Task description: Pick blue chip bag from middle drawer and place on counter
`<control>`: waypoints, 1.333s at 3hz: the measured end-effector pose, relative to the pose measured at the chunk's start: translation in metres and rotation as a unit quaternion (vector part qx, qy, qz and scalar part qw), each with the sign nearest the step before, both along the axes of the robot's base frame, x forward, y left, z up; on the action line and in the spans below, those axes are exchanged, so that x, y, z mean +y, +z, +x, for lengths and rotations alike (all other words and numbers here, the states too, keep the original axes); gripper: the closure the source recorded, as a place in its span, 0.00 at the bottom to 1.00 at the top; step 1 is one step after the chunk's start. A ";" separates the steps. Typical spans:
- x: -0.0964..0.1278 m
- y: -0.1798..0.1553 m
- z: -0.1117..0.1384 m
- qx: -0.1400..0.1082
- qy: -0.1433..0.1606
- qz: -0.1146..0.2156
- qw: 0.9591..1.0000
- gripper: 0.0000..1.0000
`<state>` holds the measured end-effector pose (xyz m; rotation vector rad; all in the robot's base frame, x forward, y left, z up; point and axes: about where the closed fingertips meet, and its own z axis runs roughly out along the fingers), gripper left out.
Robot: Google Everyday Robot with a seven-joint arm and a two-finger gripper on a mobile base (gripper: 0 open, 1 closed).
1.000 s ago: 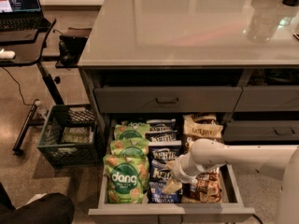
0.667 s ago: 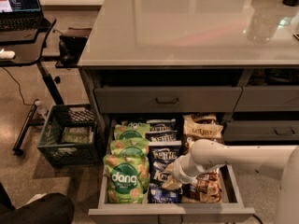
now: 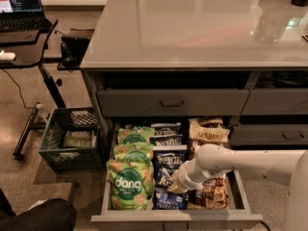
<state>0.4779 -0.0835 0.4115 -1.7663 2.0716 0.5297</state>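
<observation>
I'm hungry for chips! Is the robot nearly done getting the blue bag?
Not yet. Done: the middle drawer is open. Happening now: the gripper is down inside it, at a blue chip bag. Left: lift the bag out and put it on the counter.

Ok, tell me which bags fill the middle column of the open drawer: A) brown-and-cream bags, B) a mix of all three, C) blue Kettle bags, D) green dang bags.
C: the blue chip bags run down the centre of the middle drawer, with green dang bags on one side and brown-and-cream bags on the other. The gripper is down in the drawer at the front blue bags.
</observation>
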 end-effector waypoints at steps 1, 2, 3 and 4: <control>0.000 0.000 0.000 0.000 0.000 0.000 1.000 1.00; 0.001 0.005 -0.006 0.011 0.010 0.026 1.000 1.00; 0.002 0.040 -0.016 -0.003 0.032 0.043 0.999 1.00; 0.003 0.098 -0.015 -0.033 0.065 0.055 0.996 1.00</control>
